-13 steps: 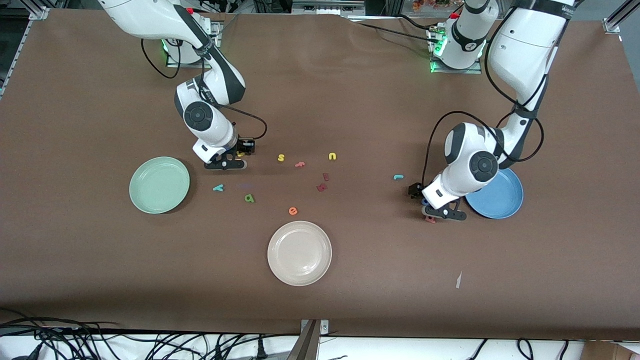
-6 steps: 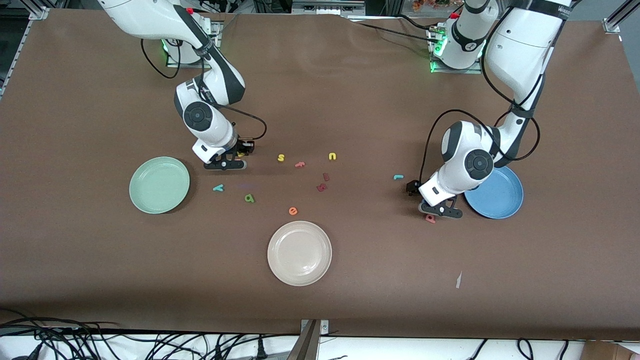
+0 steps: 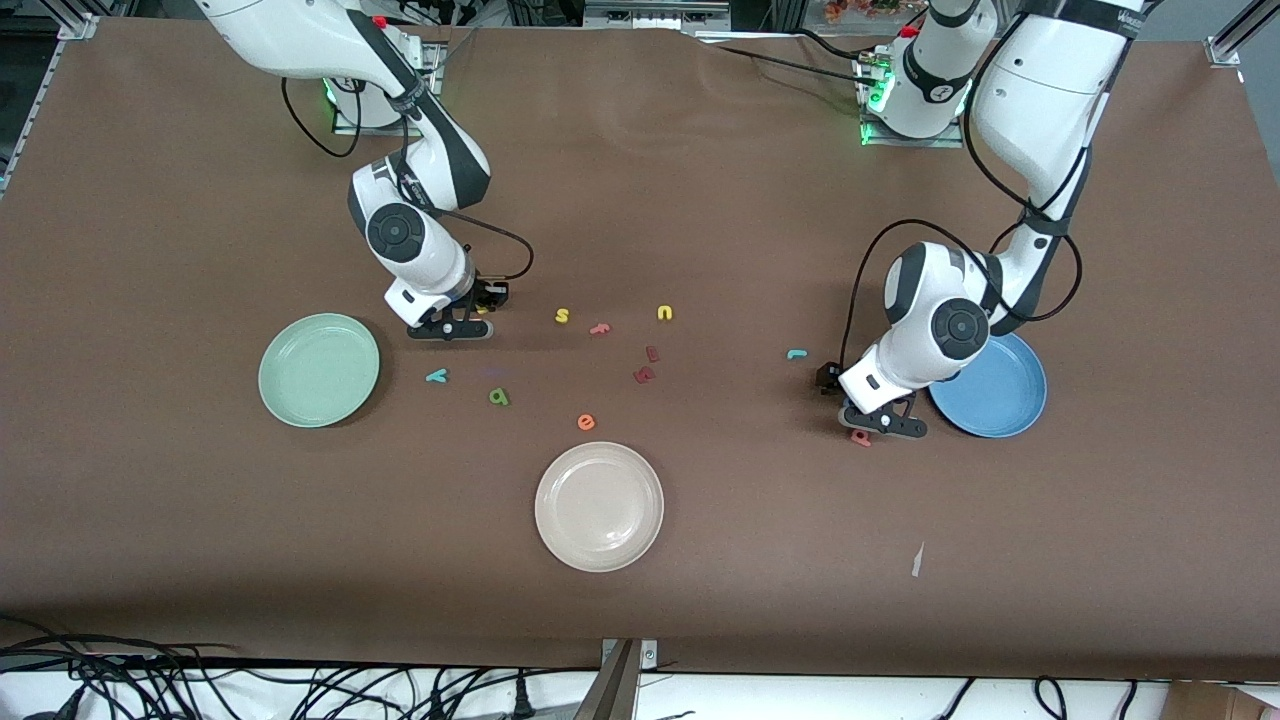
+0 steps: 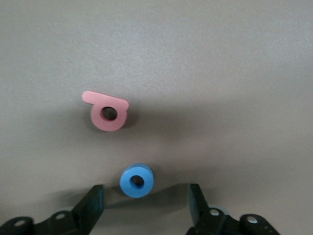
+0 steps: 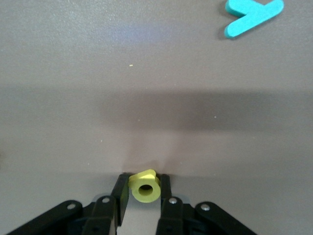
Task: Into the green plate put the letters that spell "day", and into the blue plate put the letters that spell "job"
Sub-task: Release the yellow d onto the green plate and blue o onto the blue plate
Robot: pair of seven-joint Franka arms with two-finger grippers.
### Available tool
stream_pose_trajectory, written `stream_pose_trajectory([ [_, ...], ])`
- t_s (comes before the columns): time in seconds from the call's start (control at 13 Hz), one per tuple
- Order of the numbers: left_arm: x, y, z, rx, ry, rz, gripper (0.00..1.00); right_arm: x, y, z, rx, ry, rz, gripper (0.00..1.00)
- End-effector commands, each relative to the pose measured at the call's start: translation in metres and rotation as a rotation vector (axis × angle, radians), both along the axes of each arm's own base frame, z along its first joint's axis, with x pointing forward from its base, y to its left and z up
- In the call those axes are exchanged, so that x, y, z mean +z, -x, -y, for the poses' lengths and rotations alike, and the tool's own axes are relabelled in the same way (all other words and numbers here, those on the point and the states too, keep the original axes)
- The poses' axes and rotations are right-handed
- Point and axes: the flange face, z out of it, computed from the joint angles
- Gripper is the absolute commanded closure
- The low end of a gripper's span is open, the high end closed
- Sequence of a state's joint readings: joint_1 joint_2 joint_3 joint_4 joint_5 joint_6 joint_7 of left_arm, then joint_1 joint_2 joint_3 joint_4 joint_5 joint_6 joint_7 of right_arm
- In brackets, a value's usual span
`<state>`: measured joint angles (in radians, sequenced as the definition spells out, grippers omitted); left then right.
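Note:
My right gripper (image 3: pixel 455 328) (image 5: pixel 145 185) is down at the table beside the green plate (image 3: pixel 290 385), shut on the yellow "d" (image 5: pixel 145 187). The teal "y" (image 3: pixel 436 376) (image 5: pixel 252 17) and green "a" (image 3: pixel 499 397) lie nearer the front camera. My left gripper (image 3: pixel 880 422) (image 4: pixel 144 196) is low beside the blue plate (image 3: pixel 1005 405), open, with the blue "o" (image 4: pixel 137 180) lying on the table between its fingertips and a gap on each side. The pinkish-red "b" (image 3: pixel 860 437) (image 4: pixel 107 111) lies just past it. The teal "j" (image 3: pixel 796 353) rests toward the middle of the table.
A cream-white plate (image 3: pixel 599 545) sits near the front camera at mid-table. Loose letters lie in the middle: a yellow "s" (image 3: pixel 562 316), a yellow "u" (image 3: pixel 665 313), an orange "e" (image 3: pixel 586 422), two dark red ones (image 3: pixel 644 374). A paper scrap (image 3: pixel 917 560) lies near the front edge.
The right gripper's fingers have closed onto the yellow "d". The left gripper has shifted slightly toward the middle of the table, and its fingers have narrowed a little around the "o".

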<state>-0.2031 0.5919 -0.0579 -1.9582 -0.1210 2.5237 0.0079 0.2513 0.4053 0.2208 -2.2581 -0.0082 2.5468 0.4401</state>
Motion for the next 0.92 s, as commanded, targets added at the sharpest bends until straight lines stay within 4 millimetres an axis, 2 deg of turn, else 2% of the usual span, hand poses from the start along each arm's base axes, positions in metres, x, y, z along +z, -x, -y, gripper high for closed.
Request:
stream_pose_trajectory([
  [0.0,0.009,-0.003,-0.001,-0.024,-0.014,0.025,0.22,0.019,-0.012,0.003,0.012,0.016,0.007,0.79],
  [0.15,0.008,-0.003,-0.001,-0.024,-0.014,0.024,0.22,0.047,-0.026,0.018,0.016,0.050,-0.026,0.79],
  [0.31,0.007,-0.003,-0.001,-0.025,-0.015,0.023,0.41,0.073,-0.038,0.045,0.039,0.068,-0.033,0.79],
  [0.46,0.007,-0.003,-0.002,-0.024,-0.016,0.023,0.62,0.091,-0.051,0.089,0.100,0.071,-0.033,0.79],
  [0.54,0.007,-0.003,-0.002,-0.024,-0.016,0.023,0.68,0.098,-0.057,0.111,0.117,0.070,-0.028,0.79],
  [0.69,0.007,-0.003,-0.002,-0.024,-0.016,0.023,0.80,0.101,-0.068,0.153,0.166,0.067,-0.021,0.79],
  [0.85,0.008,-0.003,-0.002,-0.026,-0.017,0.025,0.85,0.097,-0.086,0.181,0.155,0.071,-0.011,0.79],
])
